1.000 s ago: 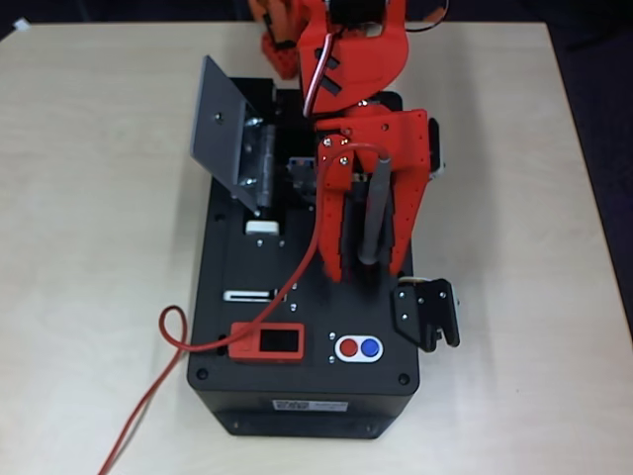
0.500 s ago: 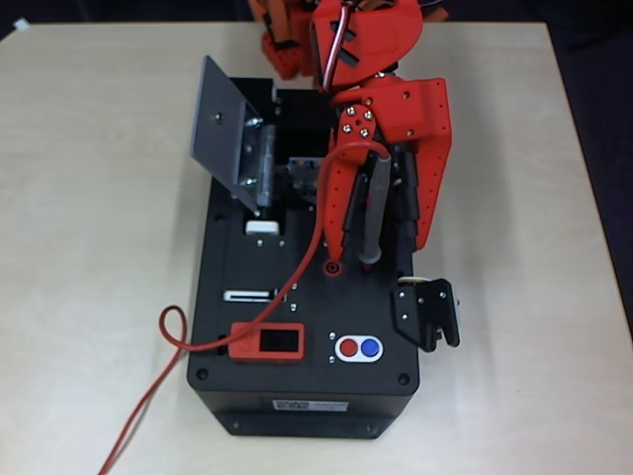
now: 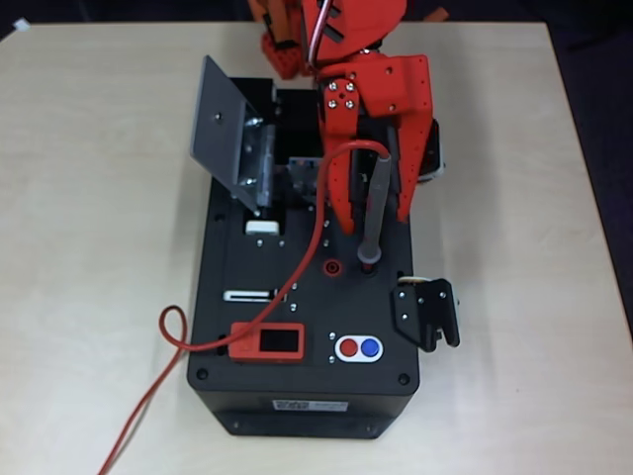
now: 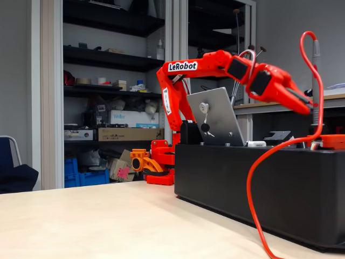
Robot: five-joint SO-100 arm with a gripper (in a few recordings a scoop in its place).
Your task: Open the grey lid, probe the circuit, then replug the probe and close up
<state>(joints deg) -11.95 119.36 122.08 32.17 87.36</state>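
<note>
Looking down in the overhead view, the gripper (image 3: pixel 374 213) has its 2 fingers spread either side of the probe (image 3: pixel 373 210), which stands with its tip in a socket on the black box (image 3: pixel 247 327); whether the fingers touch it I cannot tell. Left of the gripper, the grey lid (image 3: pixel 223 129) is swung open, and the circuit (image 3: pixel 302 178) lies in the uncovered compartment beside the gripper. The red cable (image 3: pixel 287 287) trails toward the desk (image 3: pixel 99 247).

From the fixed view, the gripper (image 4: pixel 304 105) points down at the upright probe (image 4: pixel 315 91); the grey lid (image 4: pixel 215 121) stands raised to the left of it.
</note>
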